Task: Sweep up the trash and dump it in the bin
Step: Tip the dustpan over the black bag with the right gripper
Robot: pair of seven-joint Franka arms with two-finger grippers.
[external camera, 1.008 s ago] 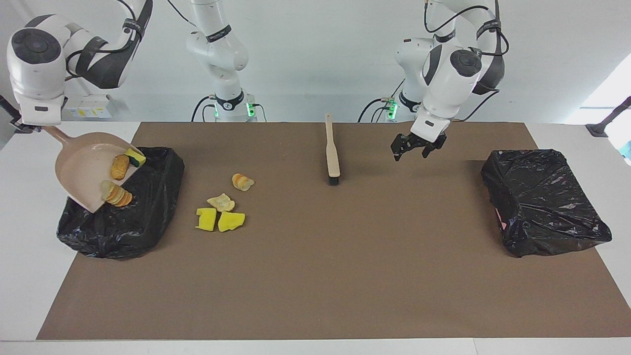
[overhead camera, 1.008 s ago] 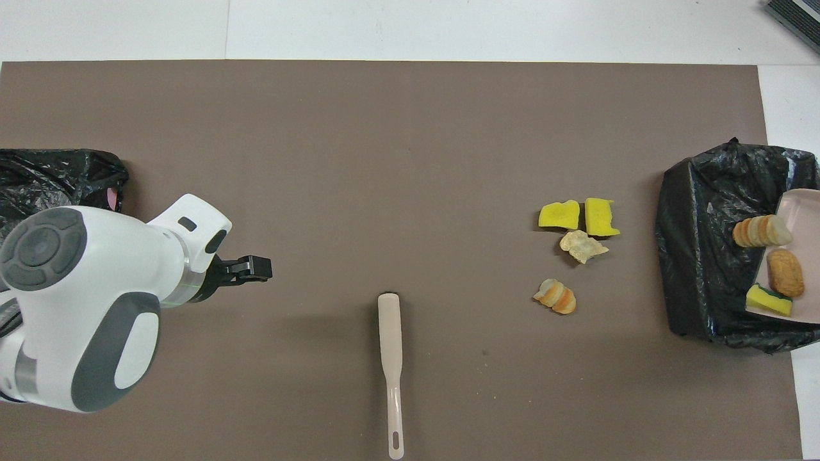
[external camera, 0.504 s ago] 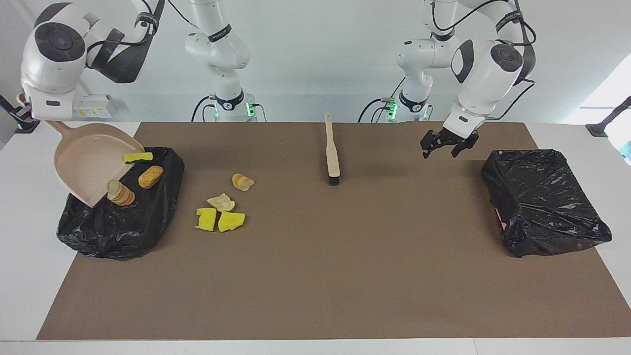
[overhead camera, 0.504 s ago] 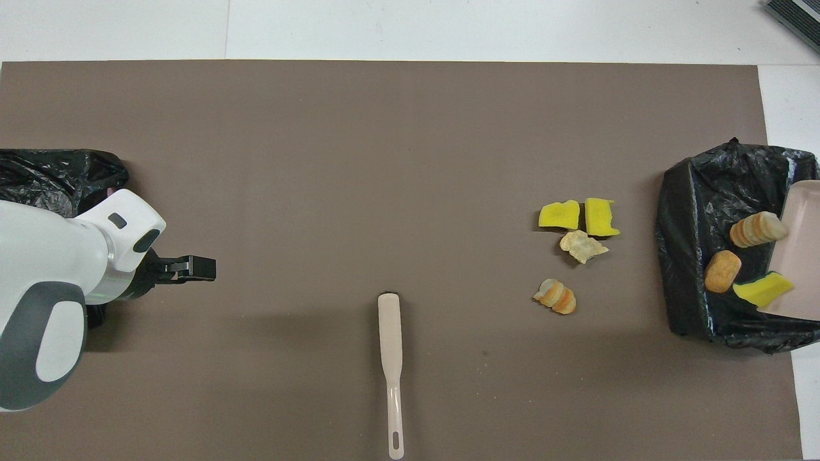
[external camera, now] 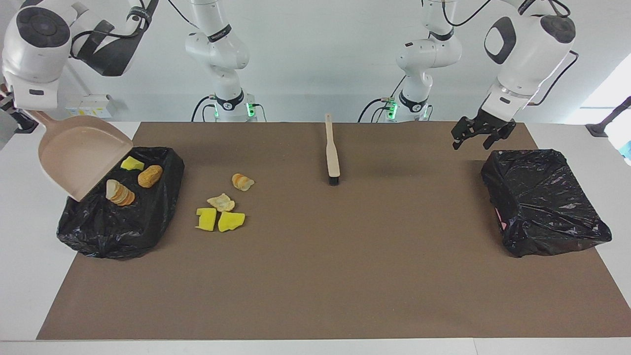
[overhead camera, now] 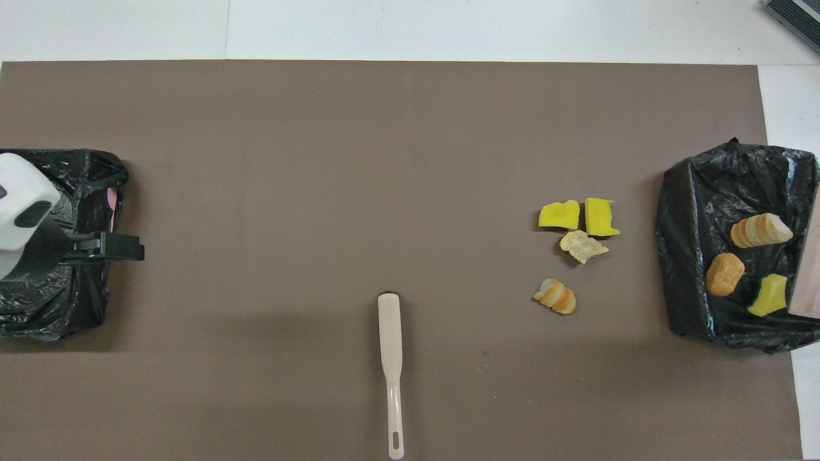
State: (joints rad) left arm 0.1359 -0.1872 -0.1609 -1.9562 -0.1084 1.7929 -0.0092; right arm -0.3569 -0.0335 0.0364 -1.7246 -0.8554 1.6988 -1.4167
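The beige dustpan [external camera: 81, 160] hangs tilted and empty over the black-lined bin [external camera: 123, 227] at the right arm's end, with my right gripper [external camera: 31, 114] shut on its handle. Three trash scraps lie in the bin: a yellow sponge chunk [external camera: 132, 163], a brown lump [external camera: 150, 176] and a sliced bread-like lump [external camera: 118, 193]. On the mat beside the bin lie a striped lump [external camera: 242, 182], a pale flake [external camera: 221, 202] and two yellow sponge chunks [external camera: 206, 219] [external camera: 230, 222]. My left gripper [external camera: 480, 138] hangs open and empty above the mat.
The brush [external camera: 333, 153] lies on the mat midway between the arms, bristles pointing away from the robots. A second black-bagged bin [external camera: 542, 202] sits at the left arm's end, just under and beside the left gripper [overhead camera: 118, 246].
The dustpan tipped up and its three scraps slid out into the bin. The left gripper swung away from the brush toward the bag at its own end.
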